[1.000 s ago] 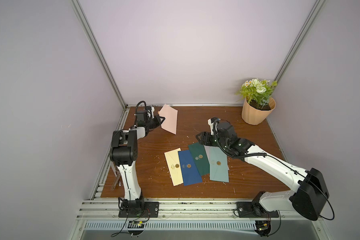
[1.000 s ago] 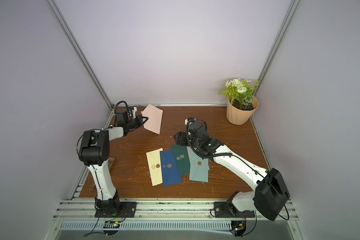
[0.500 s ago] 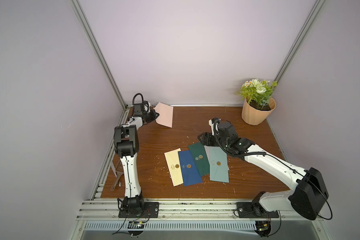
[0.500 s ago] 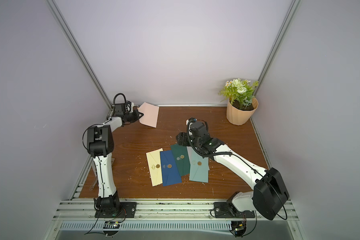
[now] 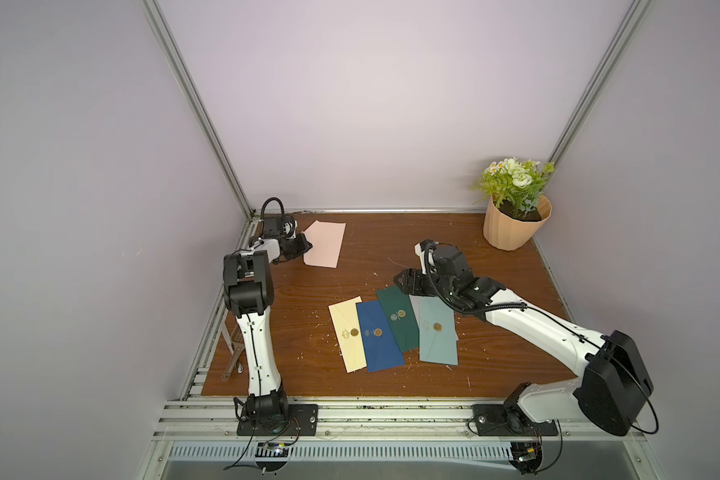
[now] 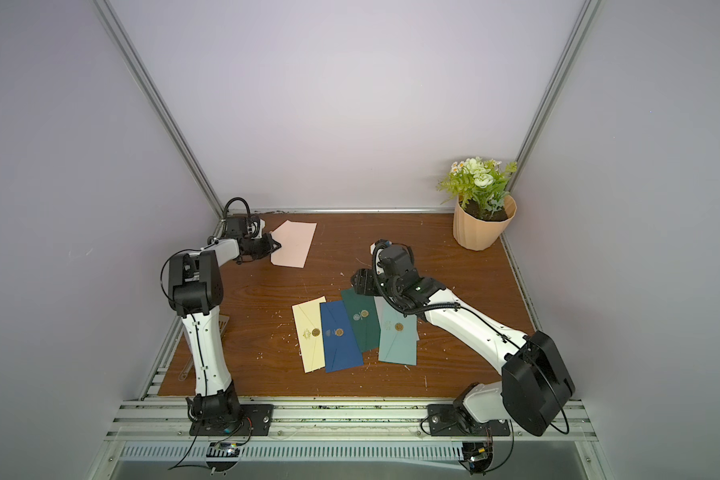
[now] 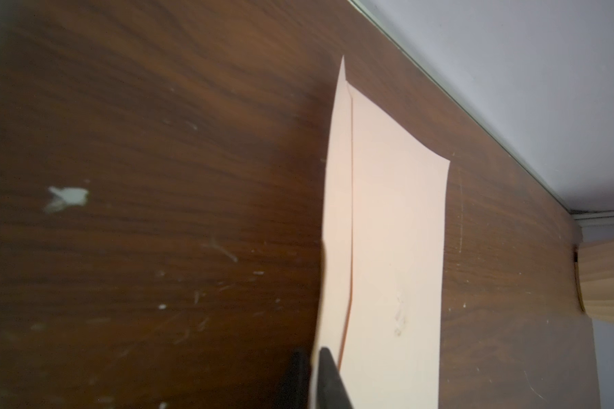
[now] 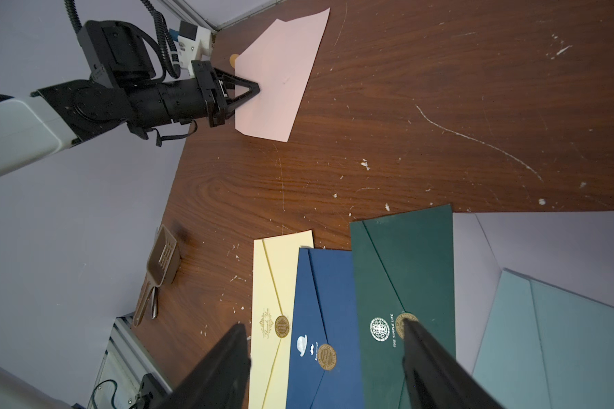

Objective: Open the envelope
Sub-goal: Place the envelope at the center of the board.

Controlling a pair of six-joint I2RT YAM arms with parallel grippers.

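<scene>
1. Plainly, the left gripper (image 8: 254,88) lay low at the far left corner of the table (image 5: 391,249). Its fingers (image 7: 330,382) were drawn almost together on the left edge of the pink envelope (image 5: 325,243), which rested flat, or very nearly so, on the wood.
2. I could not tell whether its flap was lifted; no seal showed on the upturned face.
3. The step, as I judged it, was working that envelope by a thin edge pinch. Done well, the pinch would be shallow and level with the table, and any pull would run along the surface, so the paper neither creased nor slid into the wall.
4. The right gripper (image 8: 323,324) hung above the fan of envelopes with jaws spread wide and empty, well apart from the pink one. To help, it would need to cross over and pin the body down.
5. Counted, there were six envelopes: the pink one, then cream (image 5: 346,332), blue (image 5: 379,345), dark green (image 5: 398,320) and teal (image 5: 437,340), with a lilac-grey one (image 8: 546,248) under the teal.
6. There were also four gold seals (image 5: 436,327), one potted plant (image 5: 516,216) and one brown scoop (image 8: 163,258).
</scene>
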